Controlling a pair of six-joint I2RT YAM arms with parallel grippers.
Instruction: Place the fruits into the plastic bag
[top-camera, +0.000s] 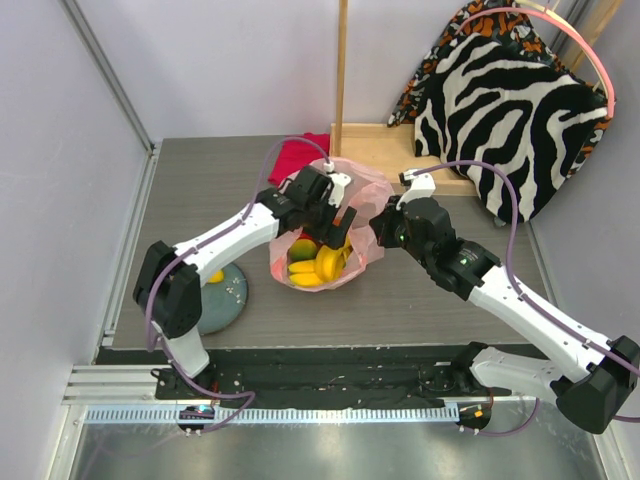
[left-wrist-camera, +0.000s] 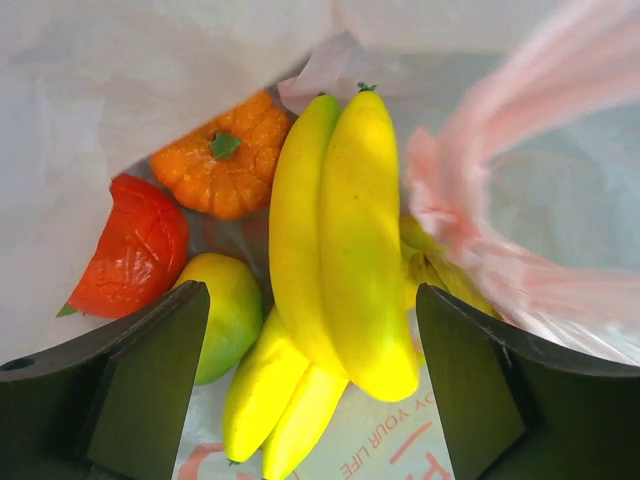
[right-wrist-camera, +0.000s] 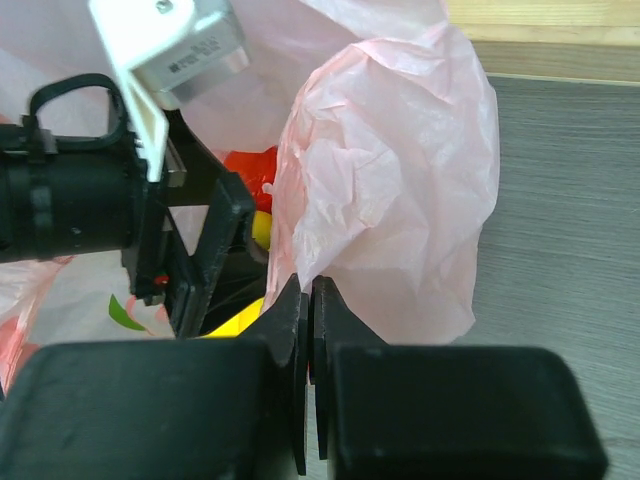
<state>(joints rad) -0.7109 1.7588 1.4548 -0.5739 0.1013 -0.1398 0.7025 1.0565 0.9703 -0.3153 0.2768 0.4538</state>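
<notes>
bananas (left-wrist-camera: 350, 250) are lying in plastic bag (right-wrist-camera: 400, 170); left gripper (left-wrist-camera: 310, 295) gaping apart, right gripper (right-wrist-camera: 310, 290) pinching bag rim; lift out straight, unsnagged

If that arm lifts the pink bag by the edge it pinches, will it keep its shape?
Probably not: the plastic bag looks thin and crumpled, so it should sag. With the bananas inside, its bottom likely droops. The right gripper pinches only a film edge, which might slip.
</notes>
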